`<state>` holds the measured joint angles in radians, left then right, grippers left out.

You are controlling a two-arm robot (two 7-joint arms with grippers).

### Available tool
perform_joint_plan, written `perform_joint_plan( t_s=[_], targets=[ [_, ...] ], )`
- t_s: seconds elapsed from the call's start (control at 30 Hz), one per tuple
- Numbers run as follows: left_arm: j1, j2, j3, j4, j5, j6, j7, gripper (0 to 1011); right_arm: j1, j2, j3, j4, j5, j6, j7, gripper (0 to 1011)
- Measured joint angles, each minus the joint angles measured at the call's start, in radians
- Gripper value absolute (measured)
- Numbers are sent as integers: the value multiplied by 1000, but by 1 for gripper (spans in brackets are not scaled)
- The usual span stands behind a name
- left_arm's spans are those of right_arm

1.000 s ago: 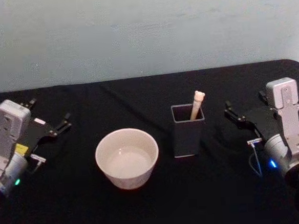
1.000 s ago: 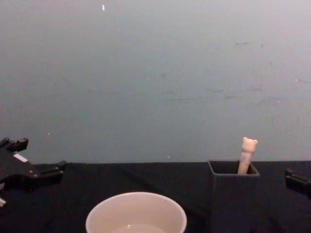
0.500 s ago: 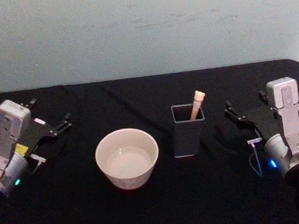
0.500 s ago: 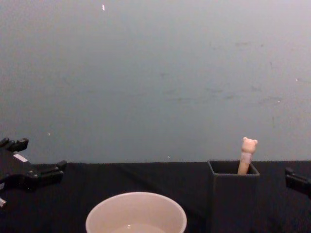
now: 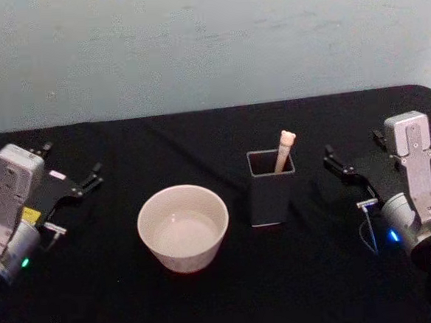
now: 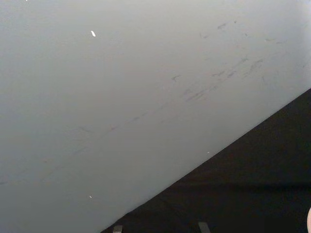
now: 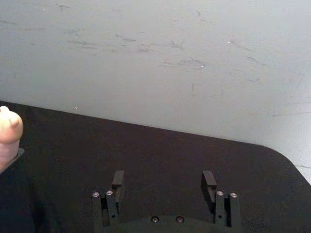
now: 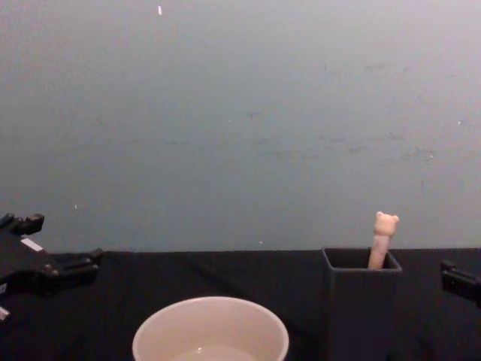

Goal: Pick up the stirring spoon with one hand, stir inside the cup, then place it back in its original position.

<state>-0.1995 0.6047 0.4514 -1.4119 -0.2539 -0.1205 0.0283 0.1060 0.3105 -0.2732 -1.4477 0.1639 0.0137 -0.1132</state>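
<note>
Cream-white and bowl-like, the cup sits nearest, at the lower centre of the head view on the black-covered counter, and its thin rim rises from the bottom edge of the chest view. Just beside it, toward the right of the frame and slightly farther back, stands the dark grey square holder, apart from the cup and not touching it; in the chest view the holder occupies the lower right. The stirring spoon stands inside the holder, leaning against its far right corner, with only the cream handle and bear head rising above the rim; the bear head shows clearly in the chest view, while the metal bowl is hidden inside the box. At the left edge of the head view the left hand hovers above the counter with its fingers spread and grasping nothing, well apart from the cup. At the right edge the right hand likewise hangs released, its black fingers parted, near the holder but not touching it; the right wrist view shows the two fingertips set wide with bare counter between them. Behind the counter's far edge rises a plain pale grey-blue wall.
</note>
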Motion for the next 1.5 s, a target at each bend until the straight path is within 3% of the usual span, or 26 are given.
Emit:
perform_joint_plan(
  t_s=[1.5],
  targets=[
    [0, 0, 0, 0, 0, 0, 0, 1001, 0, 0, 0, 0, 0, 0, 0, 1002]
  ],
)
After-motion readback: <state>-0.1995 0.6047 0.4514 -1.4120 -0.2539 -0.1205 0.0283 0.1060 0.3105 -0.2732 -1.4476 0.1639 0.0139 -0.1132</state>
